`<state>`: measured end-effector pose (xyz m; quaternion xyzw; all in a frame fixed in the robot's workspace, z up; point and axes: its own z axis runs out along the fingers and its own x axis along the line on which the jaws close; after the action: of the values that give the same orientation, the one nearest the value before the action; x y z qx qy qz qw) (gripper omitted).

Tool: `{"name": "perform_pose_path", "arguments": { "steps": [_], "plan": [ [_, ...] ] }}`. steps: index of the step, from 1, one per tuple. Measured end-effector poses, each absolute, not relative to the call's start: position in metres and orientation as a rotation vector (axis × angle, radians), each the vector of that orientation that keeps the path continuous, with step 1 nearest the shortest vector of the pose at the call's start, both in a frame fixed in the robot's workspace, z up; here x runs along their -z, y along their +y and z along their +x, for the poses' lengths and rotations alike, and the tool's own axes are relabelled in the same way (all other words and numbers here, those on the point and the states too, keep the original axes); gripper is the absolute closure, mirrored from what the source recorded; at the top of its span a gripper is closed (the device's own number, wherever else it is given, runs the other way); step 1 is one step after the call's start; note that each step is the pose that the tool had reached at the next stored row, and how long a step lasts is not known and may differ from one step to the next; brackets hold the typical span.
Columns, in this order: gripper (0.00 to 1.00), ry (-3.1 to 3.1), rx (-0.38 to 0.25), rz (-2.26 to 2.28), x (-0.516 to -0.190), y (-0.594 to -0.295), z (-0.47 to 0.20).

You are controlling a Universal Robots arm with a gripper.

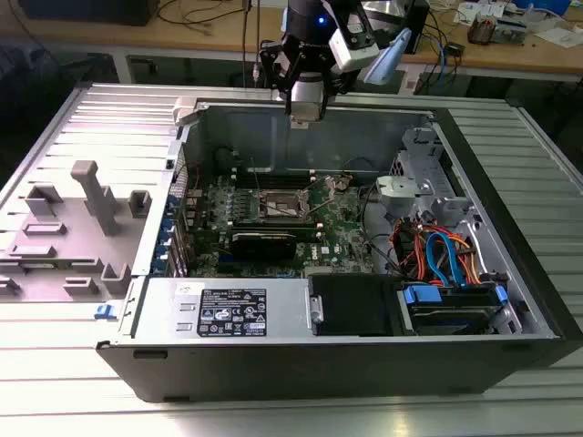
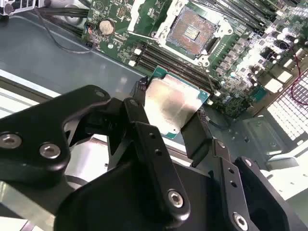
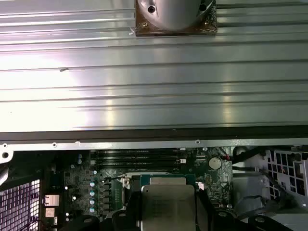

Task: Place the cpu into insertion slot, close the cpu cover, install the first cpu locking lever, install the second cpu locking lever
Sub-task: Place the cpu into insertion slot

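The gripper (image 2: 169, 113) is clamped on the cpu (image 2: 175, 103), with its black fingers (image 2: 144, 139) bearing on two opposite edges. The cpu is a flat square with a dull, faintly brushed silver top and a thin green border. In the exterior view the gripper (image 1: 305, 105) hangs above the rear wall of the grey sheet-metal case (image 1: 273, 314), well apart from the slot (image 1: 282, 208). The slot (image 2: 190, 30) is uncovered: a square dark contact field inside a silver rim on the green board (image 2: 240, 62). Judged step: the first, cpu not yet seated. Seating calls for the chip held level and square to the slot.
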<state>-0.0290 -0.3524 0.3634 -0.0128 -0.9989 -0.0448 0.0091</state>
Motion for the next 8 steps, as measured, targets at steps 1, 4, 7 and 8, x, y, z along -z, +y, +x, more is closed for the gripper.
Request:
{"name": "perform_pose_path", "arguments": {
  "steps": [1, 4, 7, 8],
  "plan": [
    [0.45, -3.120, 0.140, -0.040, -0.3635, -0.3524, -0.0290],
    [0.45, -3.120, 0.140, -0.040, -0.3635, -0.3524, -0.0290],
    [0.45, -3.120, 0.140, -0.040, -0.3635, -0.3524, -0.0290],
    [0.45, -3.120, 0.140, -0.040, -0.3635, -0.3524, -0.0290]
  ]
}}
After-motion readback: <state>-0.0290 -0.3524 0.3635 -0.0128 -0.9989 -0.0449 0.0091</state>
